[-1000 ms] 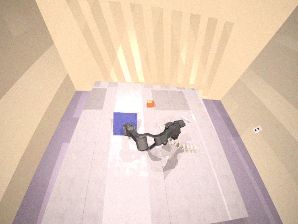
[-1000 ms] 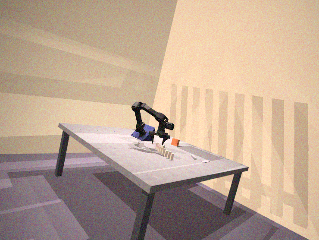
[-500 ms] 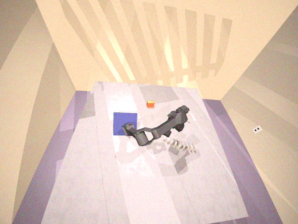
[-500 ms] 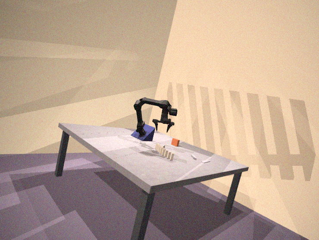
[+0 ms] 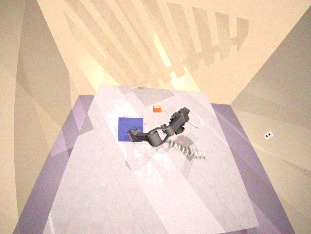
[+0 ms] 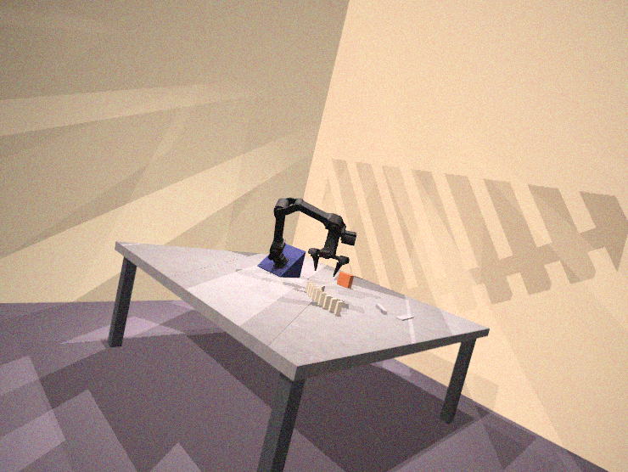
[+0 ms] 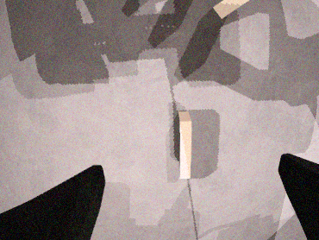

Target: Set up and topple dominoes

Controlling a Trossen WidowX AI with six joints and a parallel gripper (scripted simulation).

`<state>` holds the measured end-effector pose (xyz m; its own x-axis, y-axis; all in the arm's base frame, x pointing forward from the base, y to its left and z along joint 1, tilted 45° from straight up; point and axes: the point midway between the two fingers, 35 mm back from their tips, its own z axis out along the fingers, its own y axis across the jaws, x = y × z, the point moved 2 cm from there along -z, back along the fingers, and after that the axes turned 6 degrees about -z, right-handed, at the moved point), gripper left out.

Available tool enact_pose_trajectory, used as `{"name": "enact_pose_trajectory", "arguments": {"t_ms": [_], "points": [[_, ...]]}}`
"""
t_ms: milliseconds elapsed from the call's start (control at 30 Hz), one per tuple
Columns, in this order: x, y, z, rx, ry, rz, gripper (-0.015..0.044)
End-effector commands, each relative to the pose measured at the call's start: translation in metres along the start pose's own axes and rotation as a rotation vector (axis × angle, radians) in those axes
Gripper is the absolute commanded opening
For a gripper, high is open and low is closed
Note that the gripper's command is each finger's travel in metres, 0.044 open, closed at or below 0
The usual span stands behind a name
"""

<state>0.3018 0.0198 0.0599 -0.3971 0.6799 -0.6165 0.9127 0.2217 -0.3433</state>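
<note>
A curved row of several cream dominoes (image 5: 204, 155) (image 6: 339, 307) stands on the table. My gripper (image 6: 325, 272) (image 7: 196, 171) is wide open and empty, above the table behind the row's end nearer the arm base. In the top view the arm hides its fingertips. A loose domino (image 7: 185, 148) lies below and between the fingers, long side pointing away in the wrist view. A domino (image 7: 229, 7) also shows at that view's top edge. Two pale loose dominoes lie flat farther off: one domino (image 5: 193, 124) (image 6: 381, 308) and another domino (image 5: 201, 121) (image 6: 405, 317).
An orange block (image 5: 156, 109) (image 6: 344, 280) stands toward the back of the table (image 5: 85, 191) (image 6: 203, 289), beyond the gripper. The arm is mounted at a blue block (image 5: 125, 123) (image 6: 294, 257). Shadows and bright patches cross the table.
</note>
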Motion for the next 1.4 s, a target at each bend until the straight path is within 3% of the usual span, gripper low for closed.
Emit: {"name": "enact_pose_trajectory", "arguments": {"t_ms": [0,267,933,1367], "points": [[0.002,0.000,0.007,0.003,0.004,0.016,0.0440],[0.002,-0.001,0.066,0.003,0.001,0.016,0.0440],[0.003,0.000,0.082,0.004,0.000,0.016,0.0440],[0.003,0.000,0.082,0.004,0.000,0.016,0.0099]]}}
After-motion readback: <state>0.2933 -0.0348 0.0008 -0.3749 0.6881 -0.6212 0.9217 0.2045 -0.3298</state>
